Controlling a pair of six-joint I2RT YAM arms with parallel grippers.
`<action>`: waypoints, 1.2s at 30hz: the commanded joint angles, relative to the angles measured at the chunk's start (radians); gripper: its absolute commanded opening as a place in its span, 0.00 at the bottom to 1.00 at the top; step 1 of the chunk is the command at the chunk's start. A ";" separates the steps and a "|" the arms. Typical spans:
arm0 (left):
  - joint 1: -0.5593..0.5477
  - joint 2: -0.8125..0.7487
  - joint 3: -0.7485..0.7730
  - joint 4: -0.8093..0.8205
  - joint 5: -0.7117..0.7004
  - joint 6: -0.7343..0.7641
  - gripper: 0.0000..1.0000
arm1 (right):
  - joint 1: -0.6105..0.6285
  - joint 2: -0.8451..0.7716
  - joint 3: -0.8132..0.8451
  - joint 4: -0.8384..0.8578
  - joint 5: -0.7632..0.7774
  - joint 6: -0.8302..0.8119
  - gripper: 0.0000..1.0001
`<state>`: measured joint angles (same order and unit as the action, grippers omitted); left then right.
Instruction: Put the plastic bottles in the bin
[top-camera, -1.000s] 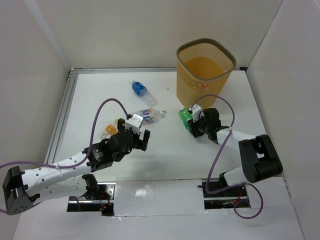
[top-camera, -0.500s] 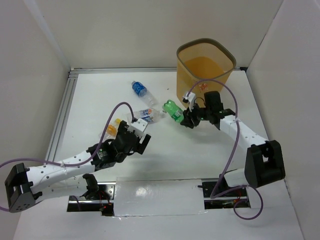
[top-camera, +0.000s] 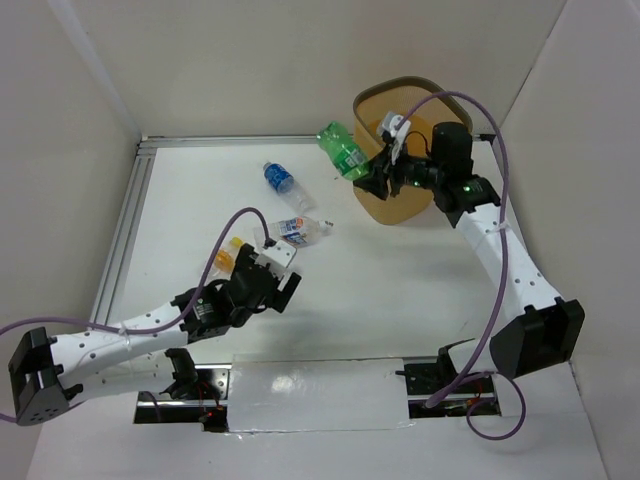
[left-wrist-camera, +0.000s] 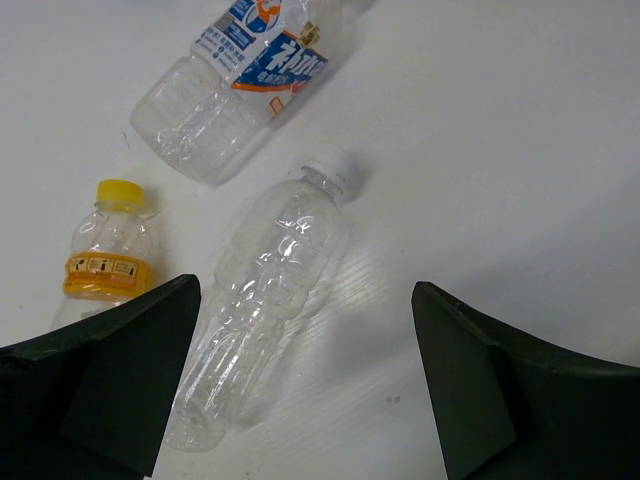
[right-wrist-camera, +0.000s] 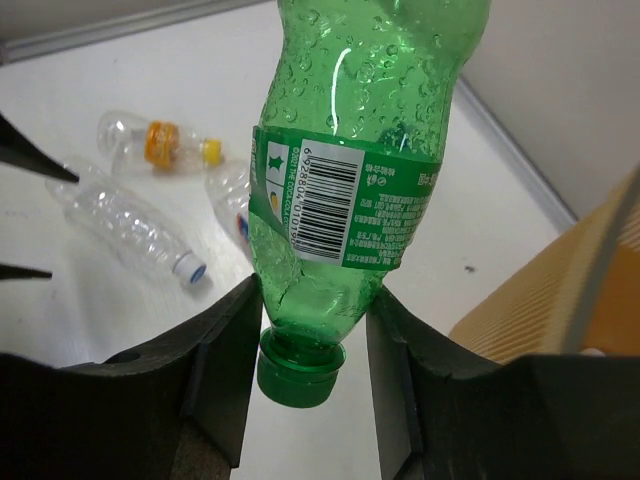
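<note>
Right wrist: green bottle (right-wrist-camera: 350, 150), cap down, pinched at the neck by right gripper (right-wrist-camera: 305, 340); hangs raised off the table (top-camera: 400, 290), beside left rim of bin (top-camera: 400, 212). Left gripper (left-wrist-camera: 305, 380) spread wide, low over clear bottle (left-wrist-camera: 270, 290) lying flat. Yellow-capped bottle (left-wrist-camera: 108, 250) and blue-labelled bottle (left-wrist-camera: 240, 90) close by.

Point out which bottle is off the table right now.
The green bottle: the right pincer grips it near the cap, up in the air beside the bin. The blue bottle and the clear ones lie on the table.
</note>
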<state>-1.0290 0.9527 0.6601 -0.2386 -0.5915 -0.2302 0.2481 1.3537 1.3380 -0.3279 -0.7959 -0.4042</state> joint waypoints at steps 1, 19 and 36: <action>-0.005 0.040 0.033 0.005 0.004 0.038 1.00 | -0.035 -0.021 0.104 0.102 0.010 0.111 0.14; 0.095 0.245 0.087 0.039 -0.004 0.100 1.00 | -0.228 0.130 0.170 0.066 0.390 0.122 0.93; 0.179 0.549 0.162 -0.011 0.048 0.131 0.94 | -0.296 -0.033 0.023 -0.033 0.092 0.074 1.00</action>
<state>-0.8551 1.4620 0.7776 -0.2352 -0.5720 -0.1238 -0.0402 1.3403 1.3872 -0.2939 -0.6453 -0.3046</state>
